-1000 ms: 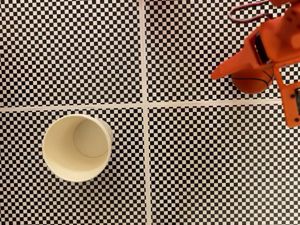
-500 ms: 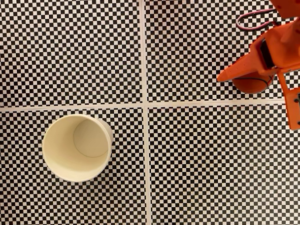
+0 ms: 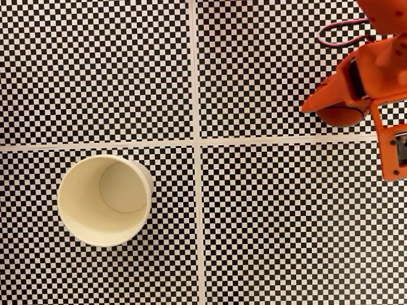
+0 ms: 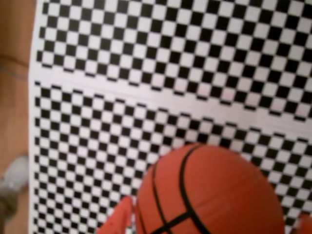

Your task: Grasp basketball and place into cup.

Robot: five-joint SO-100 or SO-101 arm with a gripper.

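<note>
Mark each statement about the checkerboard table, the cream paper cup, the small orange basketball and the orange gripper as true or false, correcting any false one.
1. The round cream-white paper cup is empty. True.
2. The small orange-brown toy basketball already lies in the cup. False: it sits on the black-and-white checkerboard surface, far right of the cup in the fixed view.
3. The orange two-finger gripper is at the ball. True.
4. The cup lies tipped on its side. False: it stands upright, mouth up.

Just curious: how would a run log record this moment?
phase: grasping | pincer: around basketball | cup: empty, upright, far left in fixed view
</note>
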